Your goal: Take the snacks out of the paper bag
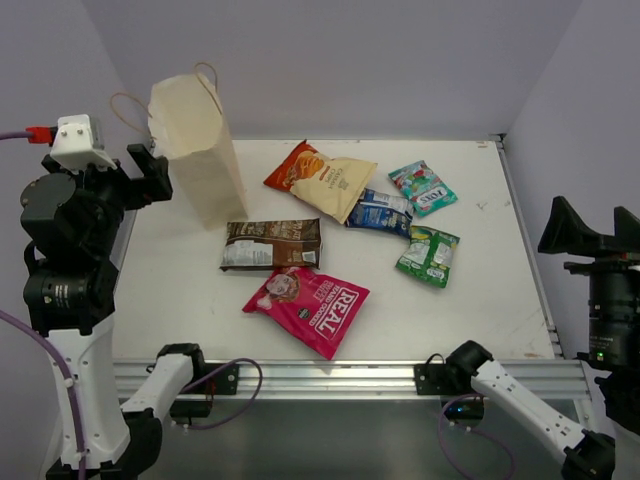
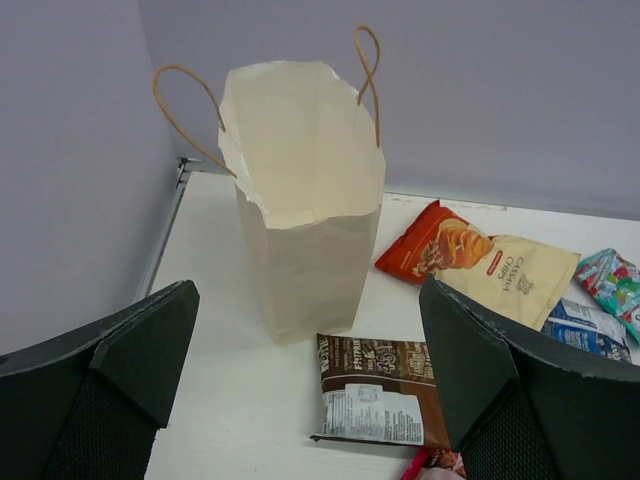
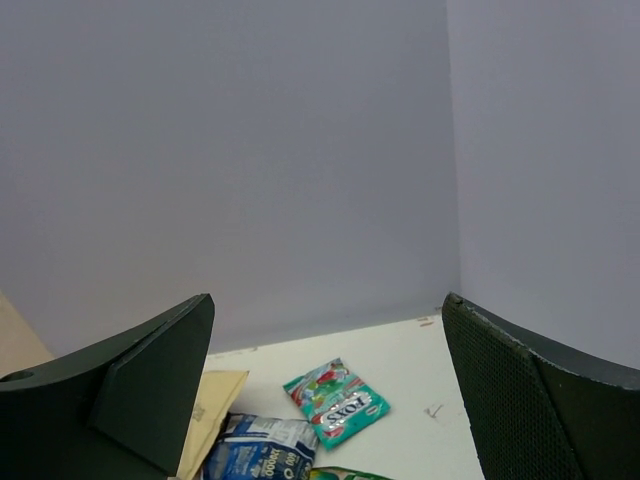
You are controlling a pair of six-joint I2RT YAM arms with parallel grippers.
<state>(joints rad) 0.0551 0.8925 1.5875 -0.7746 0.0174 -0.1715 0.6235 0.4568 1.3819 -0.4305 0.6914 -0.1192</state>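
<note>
Overall: white table (image 1: pixel 480 290), lilac walls (image 1: pixel 350 60), snacks (image 1: pixel 272 245) beside paper bag (image 1: pixel 195 150).

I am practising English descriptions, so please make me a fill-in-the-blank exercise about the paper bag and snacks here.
The paper bag stands ____, with its top open.
The table holds ____ snack packets outside the bag.
The packet marked REAL is ____ in colour.
The left gripper and the right gripper are both ____.
Missing words: upright; six; pink; open.

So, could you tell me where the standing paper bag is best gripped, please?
Pinch the top rim of the paper bag on its near wall, coming from above with one jaw inside and one outside. It stands upright with its mouth open, so that thin edge is exposed.
</note>
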